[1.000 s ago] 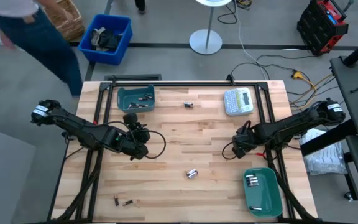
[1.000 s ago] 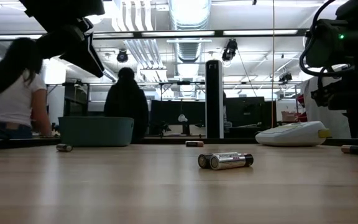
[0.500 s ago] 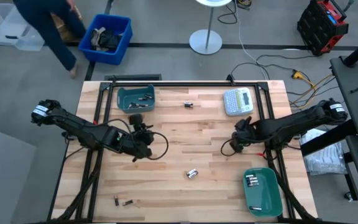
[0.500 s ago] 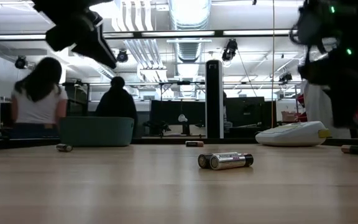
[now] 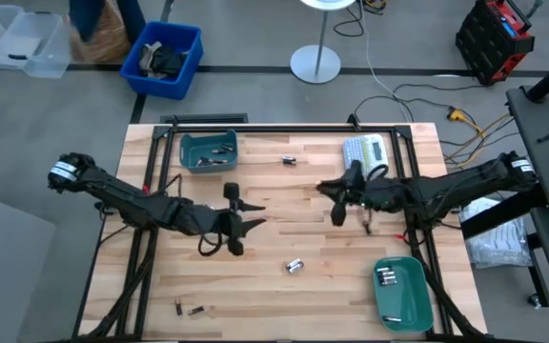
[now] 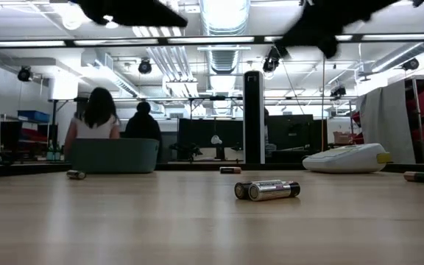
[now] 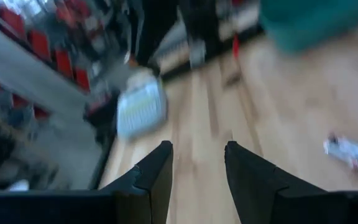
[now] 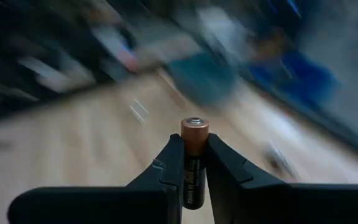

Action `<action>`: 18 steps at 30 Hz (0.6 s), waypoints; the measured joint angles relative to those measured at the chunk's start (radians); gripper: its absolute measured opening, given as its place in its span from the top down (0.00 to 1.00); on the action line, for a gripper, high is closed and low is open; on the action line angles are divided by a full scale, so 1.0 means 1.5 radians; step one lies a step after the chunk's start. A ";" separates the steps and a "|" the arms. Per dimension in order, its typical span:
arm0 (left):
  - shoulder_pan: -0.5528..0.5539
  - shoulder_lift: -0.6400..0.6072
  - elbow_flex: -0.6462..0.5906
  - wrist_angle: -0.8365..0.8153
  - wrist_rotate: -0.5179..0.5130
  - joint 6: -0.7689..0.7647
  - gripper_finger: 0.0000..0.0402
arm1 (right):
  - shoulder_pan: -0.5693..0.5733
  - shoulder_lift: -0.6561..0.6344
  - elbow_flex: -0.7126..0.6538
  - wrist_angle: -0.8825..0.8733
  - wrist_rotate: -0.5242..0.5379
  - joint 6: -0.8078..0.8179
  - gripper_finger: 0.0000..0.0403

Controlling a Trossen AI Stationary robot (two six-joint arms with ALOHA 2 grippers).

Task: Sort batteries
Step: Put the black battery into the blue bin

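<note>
The right gripper (image 5: 336, 198) hangs over the middle of the table (image 5: 284, 295) in the high view, just in front of the label maker (image 5: 365, 155); the left gripper (image 5: 239, 224) sits left of centre with its fingers spread apart and nothing between them. From above, a pair of batteries (image 5: 294, 266) lies in front of both grippers, two cells lie side by side near the far edge, and two more (image 5: 189, 309) lie at the near left corner. The far left tray (image 5: 208, 152) holds several cells, and the near right tray (image 5: 400, 292) holds several too.

In the low view the pair (image 6: 266, 190) lies side by side on the wood, touching. One cell (image 6: 229, 170) shows farther back, another (image 6: 75, 174) off to the left before the tray (image 6: 113, 155), and one (image 6: 423, 177) at the right edge. Two people stand in the room behind the table.

The left wrist view shows the two fingers (image 7: 155, 175) set apart, with the label maker (image 7: 140, 112) and a cell (image 7: 348, 151) beyond.

In the right wrist view the fingers (image 8: 228, 168) are clamped on a copper-and-black battery (image 8: 194, 163), held upright with its tip above them.
</note>
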 joint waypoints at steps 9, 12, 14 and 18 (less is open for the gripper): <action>0.040 0.003 -0.108 0.390 0.160 0.055 0.68 | 0.000 0.112 -0.066 0.629 -0.222 -0.275 0.91; 0.053 0.003 -0.130 0.470 0.180 0.042 0.68 | 0.000 0.180 -0.064 0.774 -0.277 -0.322 0.91; 0.056 0.003 -0.140 0.506 0.181 0.036 0.68 | 0.000 0.230 -0.055 0.862 -0.307 -0.344 0.91; 0.056 0.003 -0.142 0.536 0.182 0.019 0.68 | -0.001 0.322 -0.010 0.974 -0.355 -0.384 0.91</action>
